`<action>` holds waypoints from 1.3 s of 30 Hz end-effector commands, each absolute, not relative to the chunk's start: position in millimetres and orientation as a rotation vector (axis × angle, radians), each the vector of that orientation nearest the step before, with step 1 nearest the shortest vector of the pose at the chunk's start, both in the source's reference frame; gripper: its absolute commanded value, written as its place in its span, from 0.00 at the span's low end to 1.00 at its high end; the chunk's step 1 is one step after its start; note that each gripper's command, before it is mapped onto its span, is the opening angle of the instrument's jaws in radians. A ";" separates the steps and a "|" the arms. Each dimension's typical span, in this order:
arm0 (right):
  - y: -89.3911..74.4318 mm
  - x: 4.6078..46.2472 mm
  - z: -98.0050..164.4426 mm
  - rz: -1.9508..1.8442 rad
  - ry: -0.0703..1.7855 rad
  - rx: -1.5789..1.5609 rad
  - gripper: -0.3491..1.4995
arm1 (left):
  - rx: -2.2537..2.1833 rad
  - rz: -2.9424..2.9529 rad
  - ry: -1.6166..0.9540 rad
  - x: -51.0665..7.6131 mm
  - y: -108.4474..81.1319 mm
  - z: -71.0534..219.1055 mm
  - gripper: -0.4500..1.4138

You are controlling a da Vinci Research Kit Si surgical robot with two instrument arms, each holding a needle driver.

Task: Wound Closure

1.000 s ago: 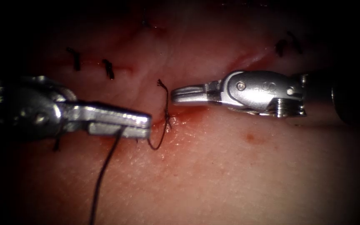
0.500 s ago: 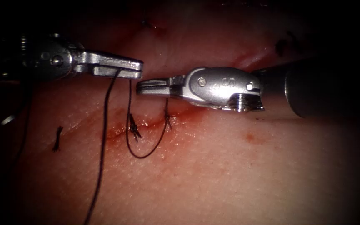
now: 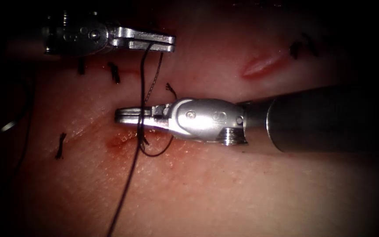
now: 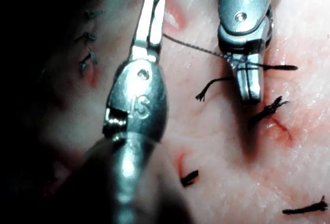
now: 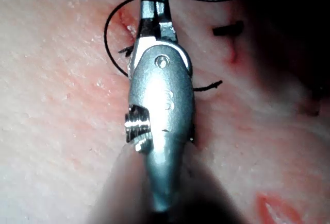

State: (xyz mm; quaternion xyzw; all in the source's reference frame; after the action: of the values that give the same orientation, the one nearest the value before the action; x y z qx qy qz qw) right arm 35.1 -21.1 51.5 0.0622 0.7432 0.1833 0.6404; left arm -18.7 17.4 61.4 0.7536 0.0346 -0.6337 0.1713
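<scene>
Holding the thread (image 3: 142,74), our left end effector (image 3: 161,44) sits clamped on it, two strands hanging below its tips. Our right end effector (image 3: 128,116) lies across both strands, jaws together; we cannot tell if it grips them. Beneath its tips, a thread loop rests on the tissue (image 3: 242,188) at the cut (image 3: 119,139). We see the needle at the left edge.

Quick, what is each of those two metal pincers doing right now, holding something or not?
Left tool: fingers shut on the thread.
Right tool: fingers shut, thread lying across them; whether they grip it cannot be told.
</scene>
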 end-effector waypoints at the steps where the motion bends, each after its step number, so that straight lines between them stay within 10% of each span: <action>1: -22.0 36.4 52.1 0.437 1.706 0.170 0.00 | 2.143 -1.793 0.089 -19.0 18.0 62.3 0.00; 37: -20.3 29.9 50.1 0.790 1.963 0.247 0.00 | 2.069 -1.917 0.082 -16.3 7.4 74.5 0.00; 39: -20.0 29.9 50.0 0.798 1.893 0.227 0.15 | 2.035 -1.924 0.091 -17.3 5.6 74.9 0.00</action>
State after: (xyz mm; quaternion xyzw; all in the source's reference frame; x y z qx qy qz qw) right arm 29.5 -20.0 49.2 0.0897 0.7740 0.3338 0.5304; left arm -17.2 4.7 74.4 0.7138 0.0334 -0.6789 0.1689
